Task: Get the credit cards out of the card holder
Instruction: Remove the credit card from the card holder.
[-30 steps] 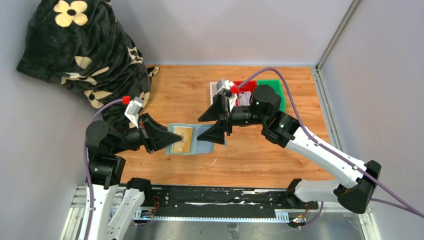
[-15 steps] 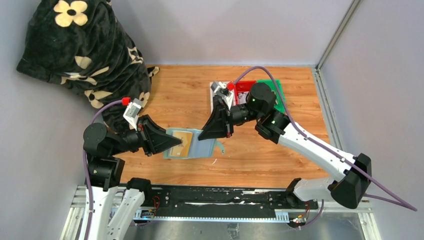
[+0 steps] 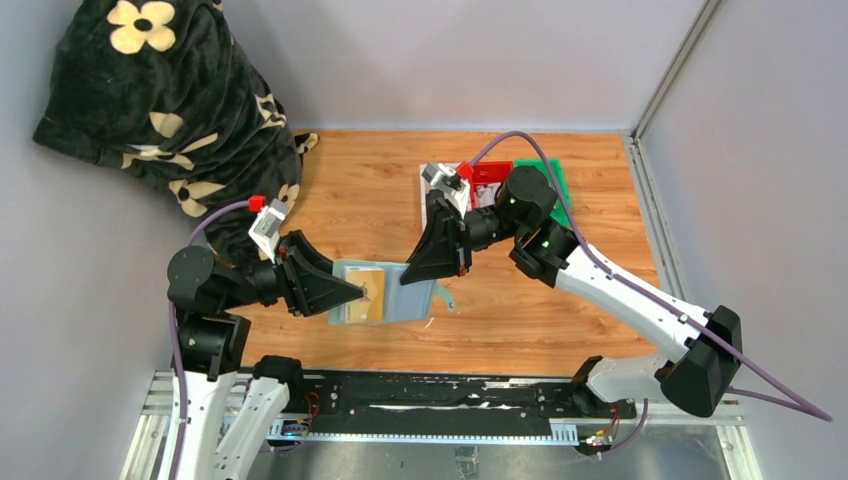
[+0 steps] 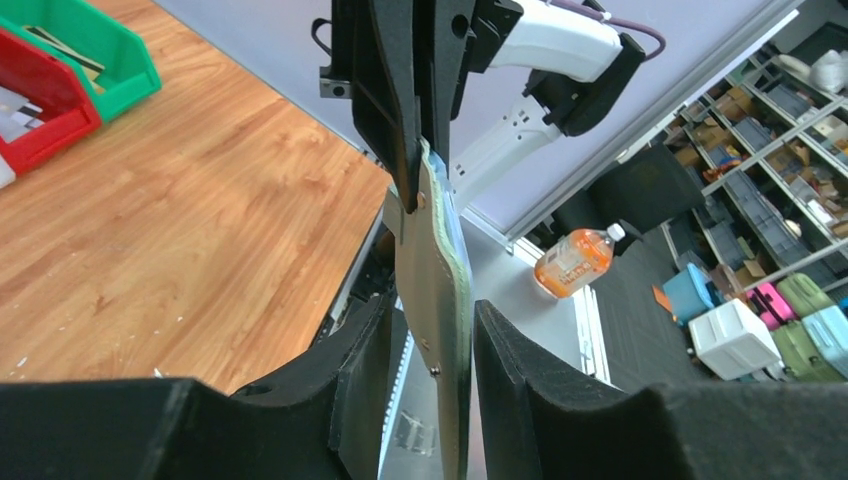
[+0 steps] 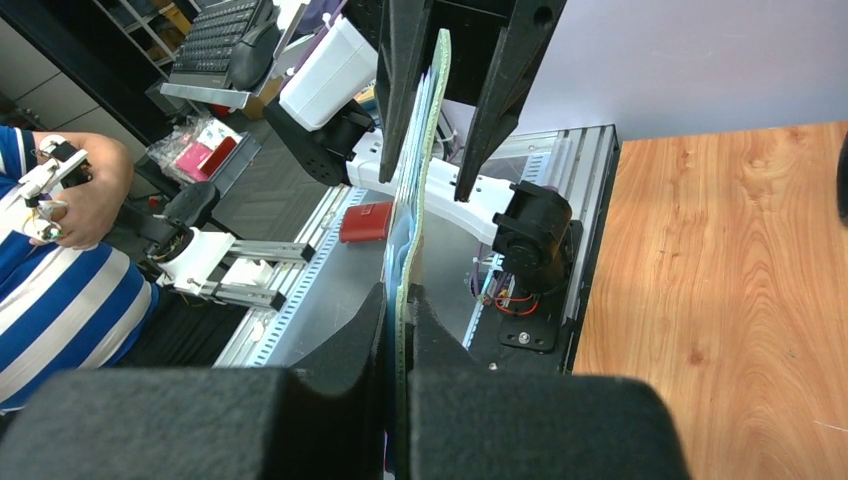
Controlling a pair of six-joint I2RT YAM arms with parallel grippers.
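One edge of card holder (image 3: 412,301) clamped by right pincer (image 3: 406,278); left pincer (image 3: 356,292) parted, straddling opposite edge.

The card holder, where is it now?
Top view: the card holder is left of centre, near the front edge of the table, its right end pinched by the right gripper, its left end inside the open left gripper.
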